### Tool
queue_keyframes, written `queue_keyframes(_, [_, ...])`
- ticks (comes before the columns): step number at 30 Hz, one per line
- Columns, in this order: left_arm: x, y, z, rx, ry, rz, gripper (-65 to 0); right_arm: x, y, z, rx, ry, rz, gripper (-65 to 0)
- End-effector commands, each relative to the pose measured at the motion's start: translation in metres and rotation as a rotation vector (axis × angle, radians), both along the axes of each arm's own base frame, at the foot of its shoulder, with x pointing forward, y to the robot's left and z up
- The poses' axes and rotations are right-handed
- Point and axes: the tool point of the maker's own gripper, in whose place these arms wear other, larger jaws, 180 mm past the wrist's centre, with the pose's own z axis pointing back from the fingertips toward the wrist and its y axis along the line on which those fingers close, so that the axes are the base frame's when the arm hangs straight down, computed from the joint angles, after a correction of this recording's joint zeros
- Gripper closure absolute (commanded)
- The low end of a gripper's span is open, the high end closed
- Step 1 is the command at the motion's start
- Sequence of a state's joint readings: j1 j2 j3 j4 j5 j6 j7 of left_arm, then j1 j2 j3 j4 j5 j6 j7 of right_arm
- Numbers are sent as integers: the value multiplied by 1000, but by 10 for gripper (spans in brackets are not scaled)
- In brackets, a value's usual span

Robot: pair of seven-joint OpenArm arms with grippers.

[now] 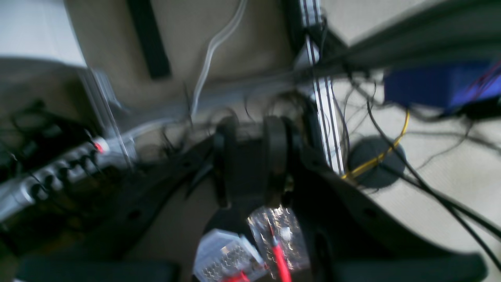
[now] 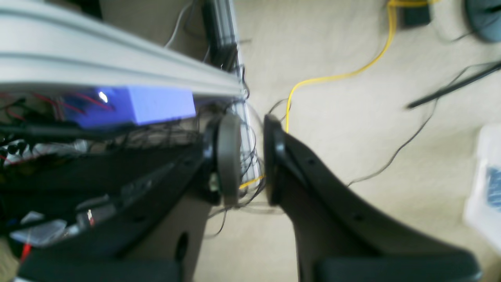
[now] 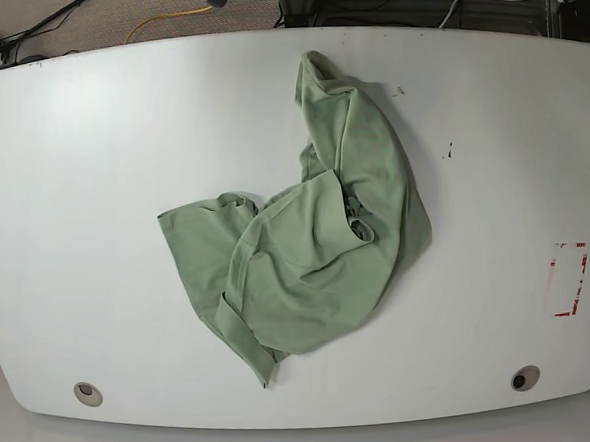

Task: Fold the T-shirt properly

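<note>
The pale sage-green T-shirt [image 3: 307,250] lies crumpled on the white table [image 3: 90,143], a little right of the middle. One part stretches up toward the far edge, and the rest is bunched and folded over itself toward the front. Neither arm shows in the base view. My left gripper [image 1: 250,156] is blurred, hangs over the floor and cables, and its jaws stand a little apart with nothing in them. My right gripper [image 2: 250,156] is also over the carpet beside an aluminium rail [image 2: 117,66], jaws slightly apart and empty. No cloth shows in either wrist view.
A red rectangle mark [image 3: 567,278] is on the table's right side. Two round holes [image 3: 85,393] [image 3: 525,378] sit near the front corners. Cables, a power strip [image 1: 58,172] and a yellow cord [image 2: 332,74] lie on the floor behind the table.
</note>
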State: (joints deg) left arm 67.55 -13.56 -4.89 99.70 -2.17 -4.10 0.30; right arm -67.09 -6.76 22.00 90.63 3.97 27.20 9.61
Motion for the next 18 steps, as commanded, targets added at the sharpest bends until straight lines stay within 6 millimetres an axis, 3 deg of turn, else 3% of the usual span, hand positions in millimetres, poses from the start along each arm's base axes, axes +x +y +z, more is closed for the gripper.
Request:
queue_keyframes(1, [10, 0, 28, 9, -58, -8, -103, 4, -3, 21, 3, -36, 2, -101])
queue_keyframes(5, [33, -10, 57, -8, -141, -26, -103, 36, -6, 44, -11, -100, 25, -101])
queue_keyframes(11, [44, -7, 65, -51, -175, 47, -103, 93, -8, 74, -45, -206, 130, -101])
queue_keyframes(18, [73, -6, 69, -134, -252, 142, -107, 162, -16, 69, -90, -281, 226, -101])
